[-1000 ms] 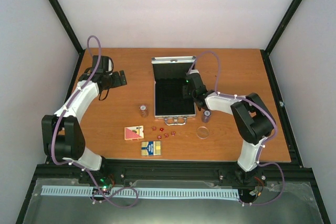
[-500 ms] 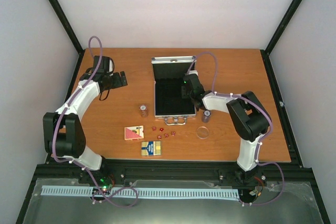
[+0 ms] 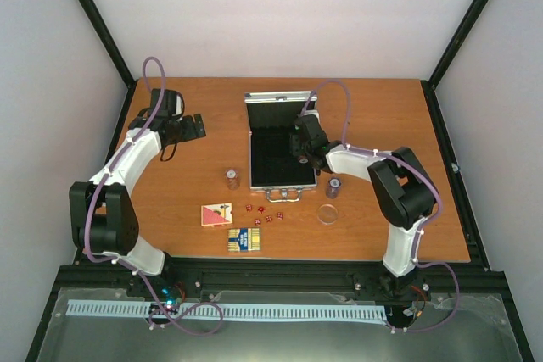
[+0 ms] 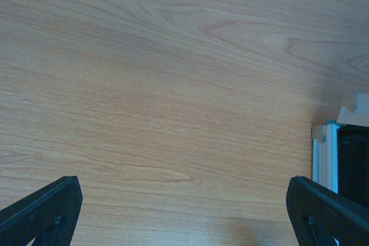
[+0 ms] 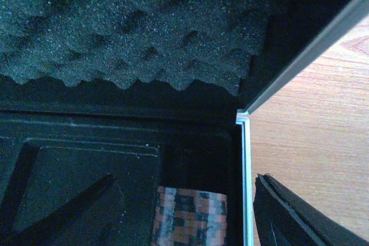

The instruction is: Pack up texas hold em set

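The right gripper is hovering open and empty over the chip stack inside the aluminium case, so rising straight is looking safest.

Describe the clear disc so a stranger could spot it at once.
On the wooden table, find the open silver case in the middle. Off its near right corner stands a chip stack; the clear disc lies flat just nearer than that. It alone is see-through, with wood showing through it.
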{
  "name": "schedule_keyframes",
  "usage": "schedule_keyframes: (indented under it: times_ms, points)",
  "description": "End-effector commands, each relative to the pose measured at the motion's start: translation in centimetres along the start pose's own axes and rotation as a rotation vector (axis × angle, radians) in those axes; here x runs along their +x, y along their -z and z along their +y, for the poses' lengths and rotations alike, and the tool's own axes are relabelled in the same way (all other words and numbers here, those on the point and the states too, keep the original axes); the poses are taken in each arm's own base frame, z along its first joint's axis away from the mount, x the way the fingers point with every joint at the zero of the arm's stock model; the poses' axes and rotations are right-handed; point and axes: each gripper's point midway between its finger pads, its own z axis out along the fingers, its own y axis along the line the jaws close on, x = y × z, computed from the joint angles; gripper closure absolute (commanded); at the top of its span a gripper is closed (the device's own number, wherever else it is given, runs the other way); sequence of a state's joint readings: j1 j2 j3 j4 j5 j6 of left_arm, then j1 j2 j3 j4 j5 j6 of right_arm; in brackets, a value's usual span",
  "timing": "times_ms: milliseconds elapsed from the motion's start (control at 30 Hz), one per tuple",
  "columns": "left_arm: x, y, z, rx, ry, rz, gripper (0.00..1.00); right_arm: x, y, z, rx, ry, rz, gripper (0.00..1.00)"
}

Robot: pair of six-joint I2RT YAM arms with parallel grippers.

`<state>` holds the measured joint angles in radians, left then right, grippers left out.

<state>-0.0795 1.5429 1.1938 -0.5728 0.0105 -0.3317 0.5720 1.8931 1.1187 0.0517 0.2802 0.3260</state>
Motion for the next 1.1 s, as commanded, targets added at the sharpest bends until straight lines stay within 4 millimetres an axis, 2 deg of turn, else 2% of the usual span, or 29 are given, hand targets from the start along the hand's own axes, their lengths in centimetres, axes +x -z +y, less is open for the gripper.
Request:
schedule_keyframes:
  times_ms: [0,200,333,433,667,767,867,1067]
  points:
    - [-2.3,1.4,-0.9,0.019,-0.016,-0.062,0.0,-2.0,2.4,0.3,0.008,0.011,-0.005,0.36]
    - [-2.3,1.8,-1.2,0.034,-0.004,-0.056,0.0,-1.9,5.8,-0.9,0.026,0.043,0.047,0.35]
    - [-2.1,2.1,-1.2,0.039,0.004,-0.052,0.0,-0.5,8.6,-2.5,0.07,0.046,0.123,0.32]
    - [-2.0,2.4,-1.3,0.046,0.011,-0.055,0.0,1.9,10.4,-3.8,0.099,0.053,0.217,0.29]
    - [-1.3,2.5,-1.2,0.049,0.018,-0.042,0.0,8.9,13.4,-5.9,0.135,0.036,0.463,0.3]
    - [-1.2,2.5,-1.1,0.046,0.016,-0.038,0.0,10.9,14.0,-6.6,0.143,0.022,0.506,0.3]
    - [-1.3,2.5,-1.2,0.047,0.011,-0.04,0.0,12.3,13.8,-6.7,0.142,0.025,0.544,0.29]
    - [-1.2,2.4,-1.1,0.041,0.009,-0.036,0.0,12.9,12.7,-7.3,0.178,0.044,0.562,0.29]
